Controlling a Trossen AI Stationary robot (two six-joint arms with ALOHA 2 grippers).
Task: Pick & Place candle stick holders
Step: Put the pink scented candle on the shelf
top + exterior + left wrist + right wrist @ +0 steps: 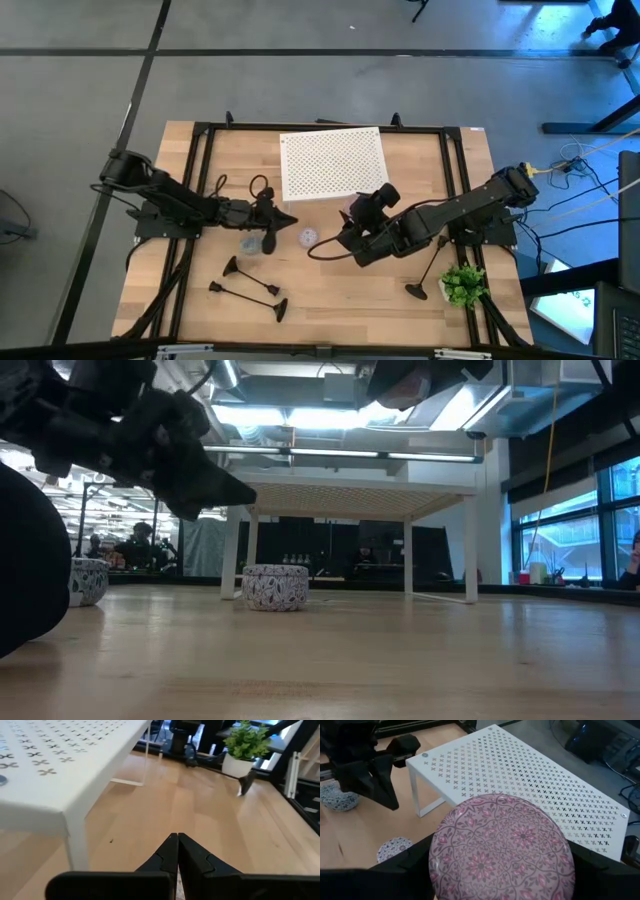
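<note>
Two black candle stick holders lie on their sides on the table's near left. Another holder lies on its side by the plant, also seen in the left wrist view. My left gripper is shut with nothing in it, hovering by the near edge of the white perforated shelf. My right gripper is at mid-table, shut on a pink patterned round tin. My right gripper holds the pink tin between its two fingers, one on each opposite side of the round rim. The tin is lifted clear of the table, its patterned flat face turned toward the wrist camera.
Two small speckled tins sit on the table, one between the grippers and one under the left gripper; the low view shows them too. A potted green plant stands at the near right. A dark rounded object fills the low view's left.
</note>
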